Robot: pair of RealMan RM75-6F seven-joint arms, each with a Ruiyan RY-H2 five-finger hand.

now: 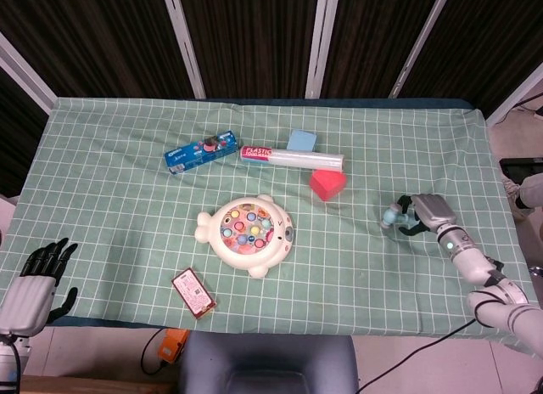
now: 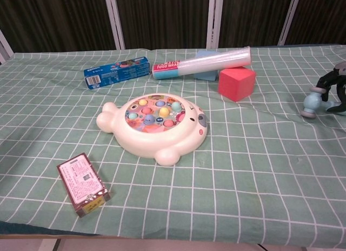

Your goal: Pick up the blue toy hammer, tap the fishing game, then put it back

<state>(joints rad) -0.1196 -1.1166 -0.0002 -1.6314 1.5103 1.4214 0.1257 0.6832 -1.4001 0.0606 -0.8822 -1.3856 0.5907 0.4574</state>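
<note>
One blue toy hammer (image 1: 394,215) is the thing in play, and it sits at the right side of the table, gripped by the right hand (image 1: 427,213) with its head poking out toward the middle of the cloth. In the chest view the head still rests on the green checked tablecloth (image 1: 119,199), so the pick-up is not done yet. The fingers are wrapped around the handle, which shows plainly between them and the thumb.

The step in hand is therefore still the lift, before the carry toward the fishing game (image 1: 247,233). That white, fish-shaped toy lies near the centre of the table, well apart from the hammer, with its ring of coloured fish facing up. The carry calls for a sweep of the right arm toward the robot's left, keeping the hammer head lower than the hand, then a short, light tap on the toy's top or rim.

A red block (image 1: 327,184) lies between the two but further back, beside a roll of plastic wrap (image 1: 293,158), so a direct path along the near side should miss both. A blue box (image 1: 200,151) and a small red packet (image 1: 193,293) lie out of the way. The left hand (image 1: 34,279) rests at the table's near left corner, empty, with fingers spread.
</note>
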